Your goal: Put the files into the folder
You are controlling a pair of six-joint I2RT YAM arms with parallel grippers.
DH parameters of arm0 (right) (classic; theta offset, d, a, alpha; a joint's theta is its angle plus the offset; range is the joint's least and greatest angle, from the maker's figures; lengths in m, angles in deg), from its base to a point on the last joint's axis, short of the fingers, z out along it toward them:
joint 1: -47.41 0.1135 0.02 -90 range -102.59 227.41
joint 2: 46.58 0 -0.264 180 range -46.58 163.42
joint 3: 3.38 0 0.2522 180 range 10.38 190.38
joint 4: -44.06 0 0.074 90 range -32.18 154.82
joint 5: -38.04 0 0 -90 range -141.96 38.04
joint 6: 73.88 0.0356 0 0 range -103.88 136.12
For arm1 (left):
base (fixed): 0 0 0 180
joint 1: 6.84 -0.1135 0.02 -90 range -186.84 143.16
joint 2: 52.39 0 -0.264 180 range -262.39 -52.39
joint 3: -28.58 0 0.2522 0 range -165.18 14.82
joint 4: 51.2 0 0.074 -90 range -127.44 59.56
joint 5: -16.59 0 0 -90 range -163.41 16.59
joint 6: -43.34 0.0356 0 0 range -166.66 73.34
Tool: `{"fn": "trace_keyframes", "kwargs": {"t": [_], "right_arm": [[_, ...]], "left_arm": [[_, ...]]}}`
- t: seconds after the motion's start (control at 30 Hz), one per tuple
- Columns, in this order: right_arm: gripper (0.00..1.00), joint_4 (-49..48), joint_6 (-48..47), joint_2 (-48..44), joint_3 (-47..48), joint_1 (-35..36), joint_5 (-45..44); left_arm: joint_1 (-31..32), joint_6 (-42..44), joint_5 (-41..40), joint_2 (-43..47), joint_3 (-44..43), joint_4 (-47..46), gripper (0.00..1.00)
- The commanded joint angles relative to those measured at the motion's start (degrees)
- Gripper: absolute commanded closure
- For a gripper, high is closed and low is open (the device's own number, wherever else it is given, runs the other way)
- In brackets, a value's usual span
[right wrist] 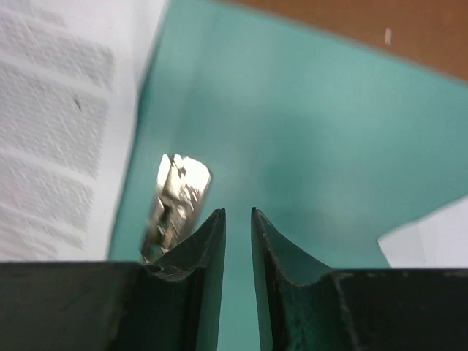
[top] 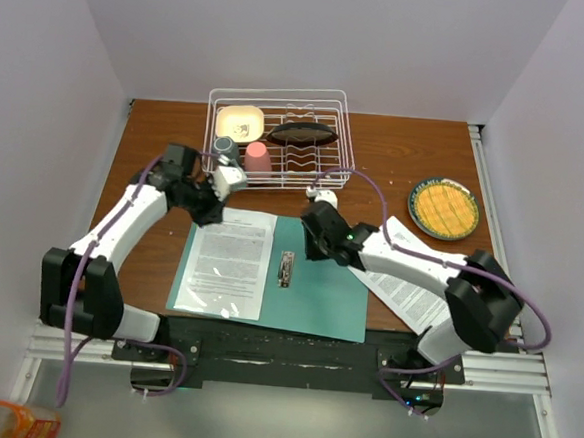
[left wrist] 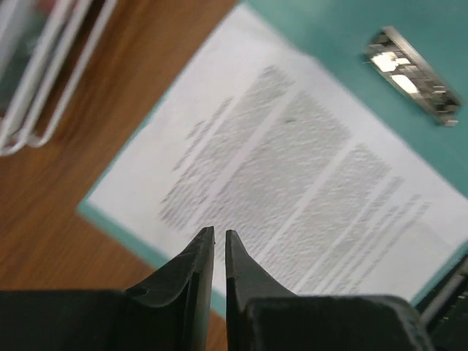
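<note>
Left gripper [left wrist: 219, 232], right gripper [right wrist: 238, 212] both narrow, empty. I'd pinch loose file [top: 412, 300] edge low, slide flat onto folder [top: 316, 306], dodge clip [right wrist: 179, 194].

A: Table?
B: Brown wood table [top: 157, 139]. Wire dish rack [top: 284, 183] far middle, plate [top: 415, 210] far right, well apart from the rack.
A: Near side?
B: Teal folder [top: 316, 301] open flat, centre, at the near edge. Printed sheets [top: 407, 297] just right, one corner over the folder.

Teal folder [top: 318, 303] lies open — one printed sheet [top: 227, 260] inside, second sheet [top: 408, 293] at its right.
</note>
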Motion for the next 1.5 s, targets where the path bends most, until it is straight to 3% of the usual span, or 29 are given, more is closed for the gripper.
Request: {"fn": "trace_keyframes", "kwargs": {"t": [0.0,0.1,0.23,0.57,0.7,0.87,1.1,1.2,1.33,1.47], "right_arm": [[0.80,-5.52,-4.61,-10.65,-10.75,0.54,12.45],[0.81,-10.01,-6.20,-19.79,-15.95,0.80,19.31],[0.81,-10.02,-6.73,-23.41,-17.10,3.08,22.93],[0.83,-20.82,-1.81,-10.33,-20.00,5.64,22.40],[0.81,-24.07,-1.28,-5.50,-19.91,5.64,20.91],[0.91,-29.08,3.28,-2.24,-22.99,5.46,18.27],[0.81,-34.80,9.26,1.46,-27.12,5.37,16.61],[0.79,-35.50,10.23,2.95,-28.18,4.32,15.55],[0.80,-36.73,10.06,7.07,-27.39,-2.07,17.55],[0.80,-34.72,5.07,8.66,-23.79,-6.57,18.53]], "left_arm": [[10.08,6.33,8.29,1.66,2.94,2.59,0.83],[14.23,3.60,9.00,-2.65,2.41,2.42,0.83],[19.68,0.26,5.84,-5.46,4.08,-2.85,0.83],[26.10,-5.55,7.23,-15.66,1.10,-9.62,0.83],[26.19,-7.38,7.85,-15.49,2.84,-12.43,0.83],[26.19,-11.95,11.71,-11.19,8.73,-23.22,0.84],[26.11,-17.75,11.28,-9.95,12.96,-31.95,0.83],[26.02,-19.78,7.86,-11.53,13.66,-34.50,0.83],[25.93,-20.31,5.22,-13.29,12.96,-35.47,0.83],[25.93,-19.88,3.99,-13.91,12.17,-35.29,0.83]]}}
